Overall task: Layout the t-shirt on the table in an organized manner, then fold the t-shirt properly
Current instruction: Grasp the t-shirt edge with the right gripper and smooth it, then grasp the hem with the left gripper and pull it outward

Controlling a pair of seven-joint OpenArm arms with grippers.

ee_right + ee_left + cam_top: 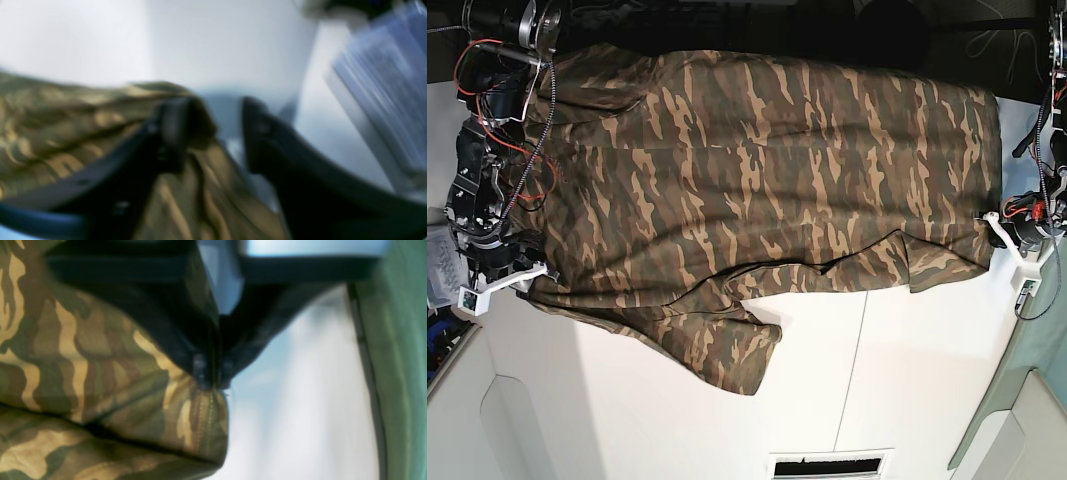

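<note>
The t-shirt (757,190) is big and soft, with brown, tan and green blotches. It is stretched wide over the white table (877,390). The left gripper (213,381) pinches its stitched edge at 3 o'clock. The right gripper (213,133), at 9 o'clock, has its jaws apart, cloth by one finger.

One t-shirt (757,170), one table (827,380), two grippers

Motion blur smears the right wrist view, dissolving the t-shirt (66,133) and a clear box (383,93) at two o'clock. In the base view, the t-shirt's top edge at twelve o'clock melts into dark background.
</note>
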